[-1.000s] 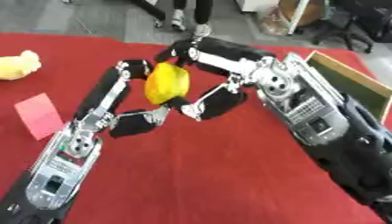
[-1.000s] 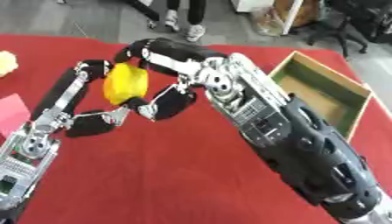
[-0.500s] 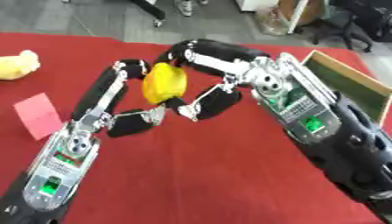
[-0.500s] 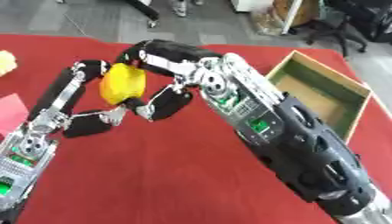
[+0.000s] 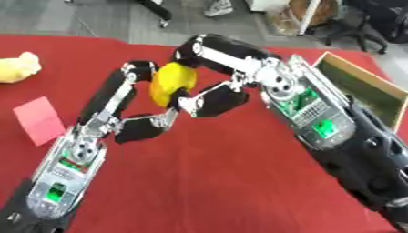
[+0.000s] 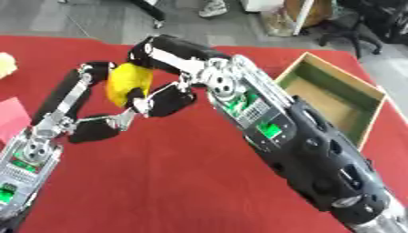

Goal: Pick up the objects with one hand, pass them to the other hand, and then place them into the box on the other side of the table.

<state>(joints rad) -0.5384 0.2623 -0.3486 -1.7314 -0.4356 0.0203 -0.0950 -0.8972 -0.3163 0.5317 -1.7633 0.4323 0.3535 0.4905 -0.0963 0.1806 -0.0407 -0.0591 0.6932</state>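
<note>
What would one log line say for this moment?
stage: handover | yellow object: between both hands | left hand: on it | right hand: on it | box: right side, empty

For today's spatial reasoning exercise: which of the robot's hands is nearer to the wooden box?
Right. The right hand is at the yellow object, with the wooden box to its right; the left hand lies further left, beyond that object.

Two black-and-silver robot arms meet above mid-table. The left hand point(image 5: 147, 98) and right hand point(image 5: 215, 73) face each other, fingers of both curled inward, nearly touching.
</note>
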